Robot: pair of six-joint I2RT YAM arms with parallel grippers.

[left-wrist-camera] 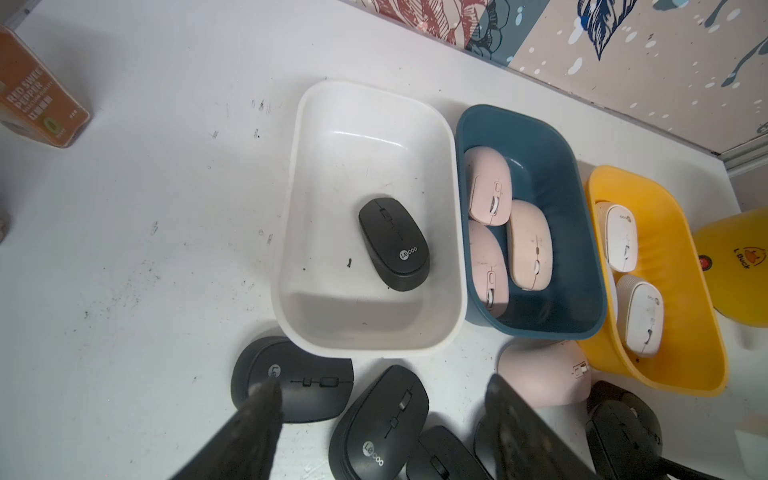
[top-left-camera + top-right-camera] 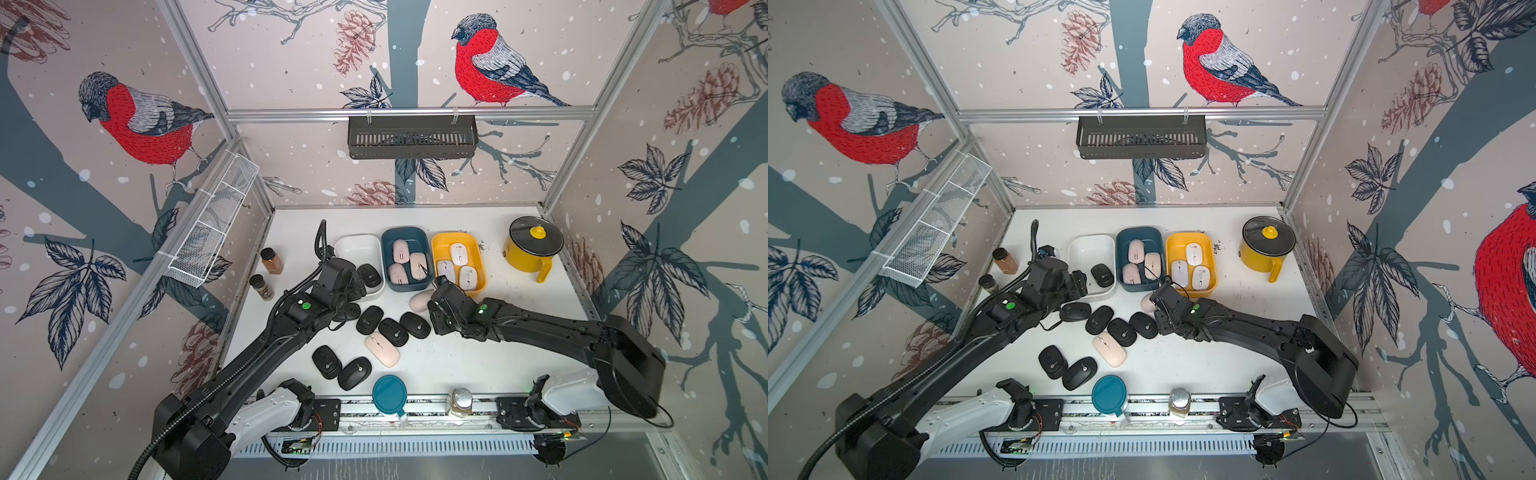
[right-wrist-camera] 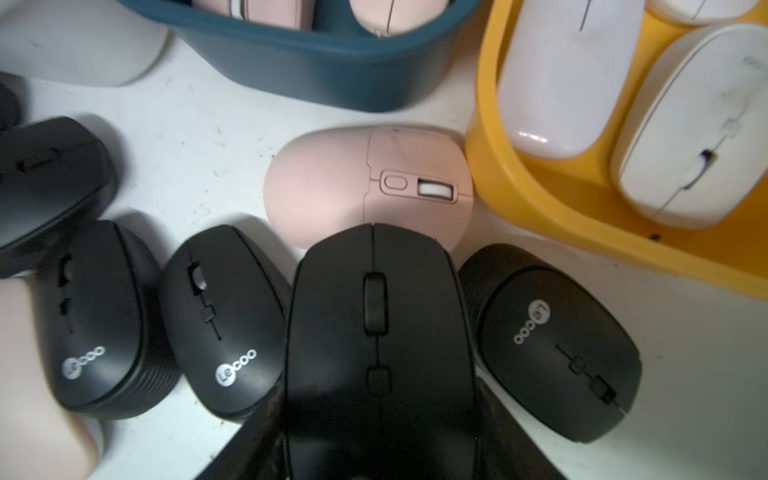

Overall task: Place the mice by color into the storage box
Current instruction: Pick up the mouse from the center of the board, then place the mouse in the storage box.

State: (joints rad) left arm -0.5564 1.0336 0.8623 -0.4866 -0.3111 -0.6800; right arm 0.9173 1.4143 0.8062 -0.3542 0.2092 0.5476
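Three storage boxes stand in a row: white (image 2: 353,245), teal (image 2: 405,232), yellow (image 2: 437,245). One black mouse (image 1: 394,249) lies in the white box, three pink mice (image 2: 405,259) in the teal, three white mice (image 2: 457,262) in the yellow. Several black mice (image 2: 392,330) and two pink ones (image 2: 381,349) lie loose on the table. My left gripper (image 1: 382,384) hangs open over black mice beside the white box. My right gripper (image 3: 380,415) is shut on a black mouse (image 3: 378,316), next to a loose pink mouse (image 3: 365,187).
A yellow pot (image 2: 534,247) stands at the back right. Two spice jars (image 2: 272,260) stand left of the boxes. A teal lid (image 2: 390,395) and a glass jar (image 2: 460,401) sit at the front rail. A wire basket (image 2: 212,232) hangs on the left wall.
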